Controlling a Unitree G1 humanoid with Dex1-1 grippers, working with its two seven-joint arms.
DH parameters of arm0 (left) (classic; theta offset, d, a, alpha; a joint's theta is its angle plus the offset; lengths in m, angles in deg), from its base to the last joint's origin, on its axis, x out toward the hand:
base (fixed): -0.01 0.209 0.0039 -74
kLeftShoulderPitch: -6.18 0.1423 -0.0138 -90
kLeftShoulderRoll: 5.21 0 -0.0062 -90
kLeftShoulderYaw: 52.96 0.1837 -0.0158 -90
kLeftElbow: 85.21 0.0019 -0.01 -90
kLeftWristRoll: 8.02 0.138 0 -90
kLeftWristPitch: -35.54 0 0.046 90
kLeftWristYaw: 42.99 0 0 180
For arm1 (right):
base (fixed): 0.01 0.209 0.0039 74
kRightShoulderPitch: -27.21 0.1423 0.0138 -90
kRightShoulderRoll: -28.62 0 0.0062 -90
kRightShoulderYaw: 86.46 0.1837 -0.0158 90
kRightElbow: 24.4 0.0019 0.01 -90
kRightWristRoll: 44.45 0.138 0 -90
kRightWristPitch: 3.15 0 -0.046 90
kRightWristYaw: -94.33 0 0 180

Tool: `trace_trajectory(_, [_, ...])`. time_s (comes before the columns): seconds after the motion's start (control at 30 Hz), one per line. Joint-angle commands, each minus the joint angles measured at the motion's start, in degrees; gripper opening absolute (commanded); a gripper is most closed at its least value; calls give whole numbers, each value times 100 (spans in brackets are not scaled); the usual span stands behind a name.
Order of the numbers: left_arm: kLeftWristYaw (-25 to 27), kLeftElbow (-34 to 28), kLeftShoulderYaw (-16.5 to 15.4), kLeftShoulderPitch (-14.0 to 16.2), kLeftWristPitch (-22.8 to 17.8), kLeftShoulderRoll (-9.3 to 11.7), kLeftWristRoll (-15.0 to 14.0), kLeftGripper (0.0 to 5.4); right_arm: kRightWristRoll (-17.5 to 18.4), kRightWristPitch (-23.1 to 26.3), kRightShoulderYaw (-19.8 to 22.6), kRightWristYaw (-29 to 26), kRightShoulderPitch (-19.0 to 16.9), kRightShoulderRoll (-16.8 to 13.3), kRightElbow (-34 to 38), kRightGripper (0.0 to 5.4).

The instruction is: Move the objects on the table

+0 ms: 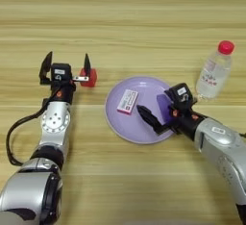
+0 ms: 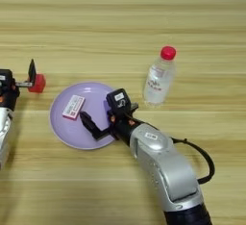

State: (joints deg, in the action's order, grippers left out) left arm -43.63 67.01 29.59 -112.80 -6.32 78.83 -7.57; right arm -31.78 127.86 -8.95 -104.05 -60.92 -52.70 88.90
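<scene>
The small pink-sided rectangular box (image 1: 127,101) lies flat on the left part of the lilac plate (image 1: 129,128), with a white label on its top face. No gripper touches it. The small red cube (image 1: 89,77) sits on the wooden table (image 1: 144,22), just left of the plate and apart from its rim.

The left gripper (image 1: 66,65) is at the cube. Its two black fingers stand up and are spread wide. The right one of these fingers (image 1: 87,65) is just beside the cube, maybe touching its left side, and the cube is outside the gap, not between the fingers. The other finger is well to the left.

The right gripper (image 1: 156,113) is over the right part of the plate. One black finger (image 1: 148,118) points left across the plate toward the box, but it ends short of it. A small purple block is near the gripper's body on the plate. The fingers are apart and hold nothing.

A clear bottle with a red cap (image 2: 158,78) stands upright on the table, to the right of the plate and behind the right arm.
</scene>
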Motion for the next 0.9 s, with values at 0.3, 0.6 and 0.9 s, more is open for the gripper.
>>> trace_trajectory(0.3, [-25, -127, 42, 68, 94, -20, 80, 537, 88, 39, 313, 10, 152, -74, -461, 540])
trace_trajectory(0.6, [-60, -152, 18, 81, 86, -13, 66, 537, 212, 168, 277, -52, 88, -76, -417, 540])
trace_trajectory(0.9, [-81, -205, 21, 103, 93, -35, 69, 537, 233, 180, 315, -48, 95, -88, -610, 540])
